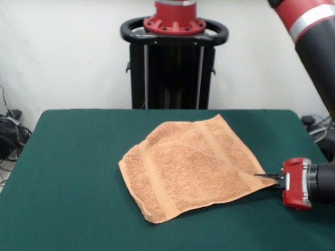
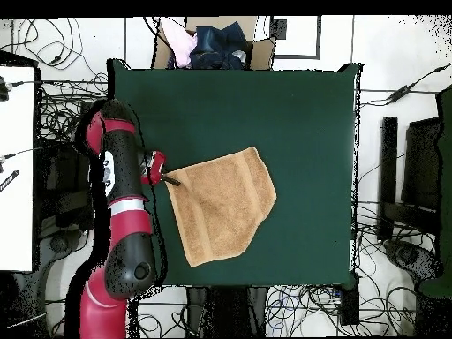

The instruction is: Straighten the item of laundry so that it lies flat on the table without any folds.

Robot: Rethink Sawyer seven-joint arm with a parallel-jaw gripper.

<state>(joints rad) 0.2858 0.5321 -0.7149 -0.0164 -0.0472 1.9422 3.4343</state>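
The robot's red and black claw (image 1: 268, 178) is down low by the side of the big dark green felt table (image 1: 68, 172). Its thin black tips are pressed together on one corner of the soft orange-tan fluffy towel (image 1: 191, 167), pinching it.

I think the job now is to pull that corner out, away from the middle of the towel. It would be best to pull slowly and stay low, close to the table. A hard tug could drag the whole towel along. Lifting too high could make the corner flop back when let go.

The towel lies near the middle of the table, turned a bit like a diamond. It looks mostly spread out, with two flat stripes running across it. There is a crease running to the pinched corner, and the far part seems a bit bumpy. I cannot see a tag.
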